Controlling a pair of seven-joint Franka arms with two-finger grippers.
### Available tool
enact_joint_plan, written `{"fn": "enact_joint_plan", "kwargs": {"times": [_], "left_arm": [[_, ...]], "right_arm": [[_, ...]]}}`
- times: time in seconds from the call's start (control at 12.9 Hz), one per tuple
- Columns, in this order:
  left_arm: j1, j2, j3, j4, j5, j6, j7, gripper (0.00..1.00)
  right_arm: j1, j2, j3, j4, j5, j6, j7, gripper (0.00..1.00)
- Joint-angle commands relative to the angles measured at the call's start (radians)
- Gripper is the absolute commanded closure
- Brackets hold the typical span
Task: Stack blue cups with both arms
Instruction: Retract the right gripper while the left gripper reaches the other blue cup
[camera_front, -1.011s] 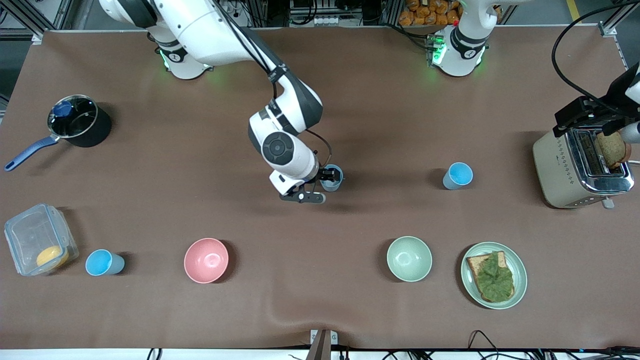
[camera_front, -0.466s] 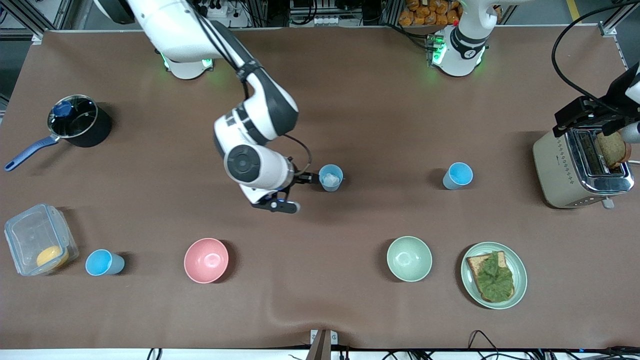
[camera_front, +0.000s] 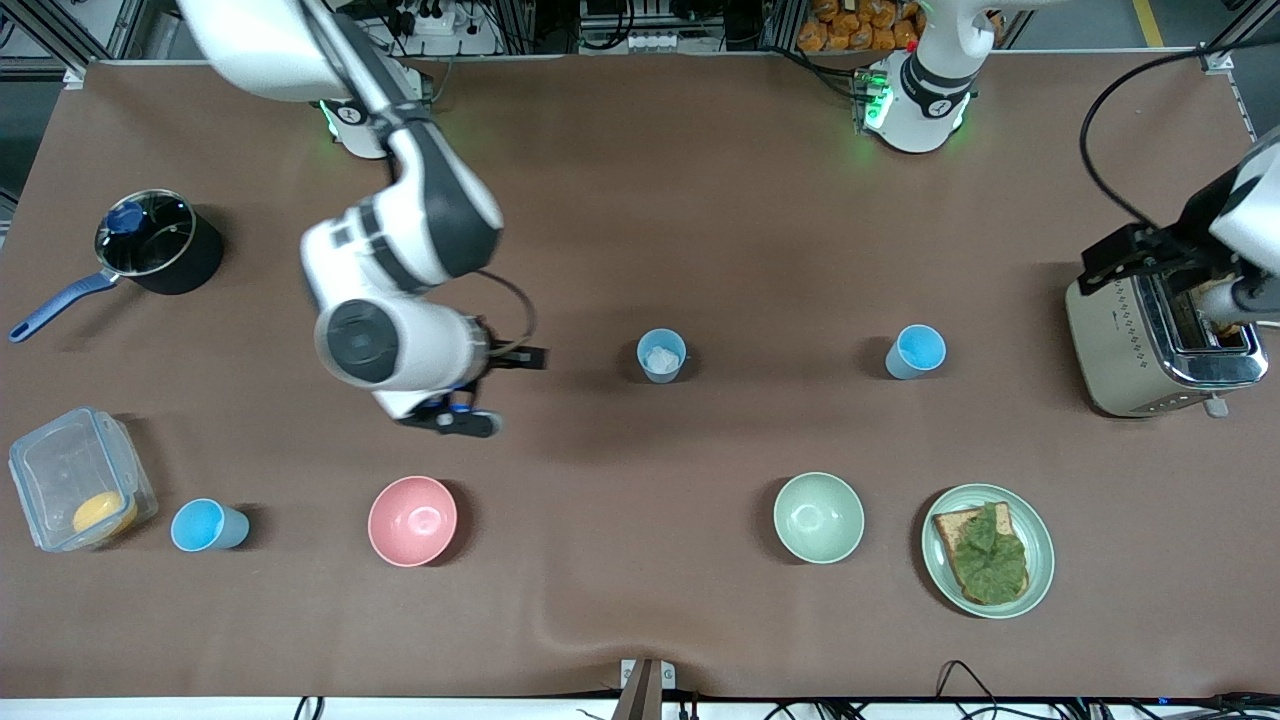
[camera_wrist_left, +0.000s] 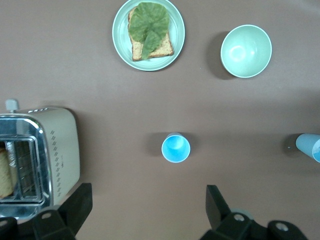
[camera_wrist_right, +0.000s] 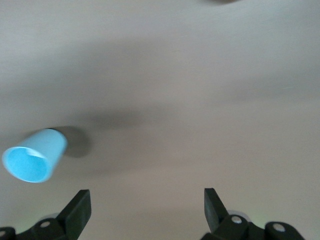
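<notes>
We see that the right gripper (camera_front: 522, 357) has let go of the middle blue cup (camera_front: 662, 355) and moved away from it toward the right arm's end of the table. A second ago its fingers were around this cup; now they are wide apart, over bare table. The cup stands alone, and its whitish inside is uncovered. The left gripper (camera_front: 1150, 255) has shifted a little over the toaster (camera_front: 1150, 340), and the toast in the slot now shows much less.

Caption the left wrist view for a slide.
Open left gripper over the table, above a blue cup and toaster.
</notes>
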Motion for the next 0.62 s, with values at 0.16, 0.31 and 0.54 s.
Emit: {"fn": "enact_joint_plan", "kwargs": {"times": [0.16, 0.31, 0.54], "left_arm": [[-0.004, -0.043, -0.006, -0.234, -0.018, 0.208, -0.014, 0.00], [-0.035, -0.038, -0.012, -0.356, 0.024, 0.298, -0.003, 0.00], [-0.038, -0.012, -0.010, -0.469, 0.028, 0.358, 0.003, 0.00]], "right_arm": [[-0.137, -0.103, 0.020, -0.030, -0.040, -0.054, -0.110, 0.00], [-0.174, -0.180, 0.017, -0.093, -0.073, -0.040, -0.101, 0.00], [-0.262, -0.321, 0.017, -0.182, -0.173, -0.024, -0.112, 0.00]]}}
